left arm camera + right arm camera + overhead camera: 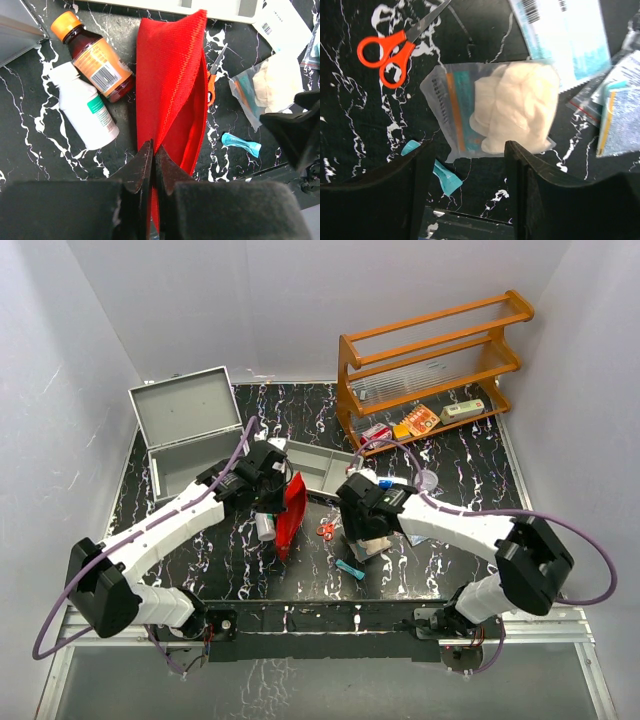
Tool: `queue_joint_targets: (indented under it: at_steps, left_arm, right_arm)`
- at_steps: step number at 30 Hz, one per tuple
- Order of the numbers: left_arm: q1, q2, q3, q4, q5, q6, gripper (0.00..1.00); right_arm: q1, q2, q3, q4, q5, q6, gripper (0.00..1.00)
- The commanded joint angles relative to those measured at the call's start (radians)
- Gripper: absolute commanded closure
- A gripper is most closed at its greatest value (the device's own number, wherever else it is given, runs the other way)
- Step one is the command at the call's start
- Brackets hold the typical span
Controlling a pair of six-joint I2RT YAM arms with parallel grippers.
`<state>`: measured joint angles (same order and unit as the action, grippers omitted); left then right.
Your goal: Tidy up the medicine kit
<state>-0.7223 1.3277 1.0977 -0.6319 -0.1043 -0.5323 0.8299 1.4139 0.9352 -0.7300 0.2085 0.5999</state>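
My left gripper [153,150] pinches one red pouch [172,85]. Beside the pouch lie one amber bottle [95,57], one white bottle [85,107] and one scissors [214,75]. My right gripper [470,147] is spread. Behind-left of the pouch stands one silver-grey medicine kit [190,435], lid raised.

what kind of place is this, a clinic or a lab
Most likely a robot lab test cell, not a clinic: plain white panels box in the marbled table, the left arm and right arm are bolted to a metal frame at its near edge, and an open medicine kit sits on it.
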Motion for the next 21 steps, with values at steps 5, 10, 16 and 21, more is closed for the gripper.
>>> queue_joint_targets:
  at_steps: [5, 10, 16, 21]
  left_arm:
    - [0.017, -0.1, -0.046, -0.01, -0.003, -0.042, 1.0]
    - [0.02, -0.103, -0.051, -0.004, 0.008, -0.045, 1.0]
    - [0.024, -0.093, -0.049, 0.002, 0.015, -0.042, 1.0]
    - [0.026, -0.084, -0.051, 0.01, 0.022, -0.039, 1.0]
  right_arm:
    - [0.033, 0.095, 0.042, 0.075, -0.046, -0.094, 0.41]
    - [0.035, 0.151, 0.044, 0.092, -0.029, -0.098, 0.45]
    - [0.044, 0.2, 0.046, 0.094, -0.009, -0.09, 0.53]
    - [0.044, 0.219, 0.022, 0.11, -0.01, -0.075, 0.73]
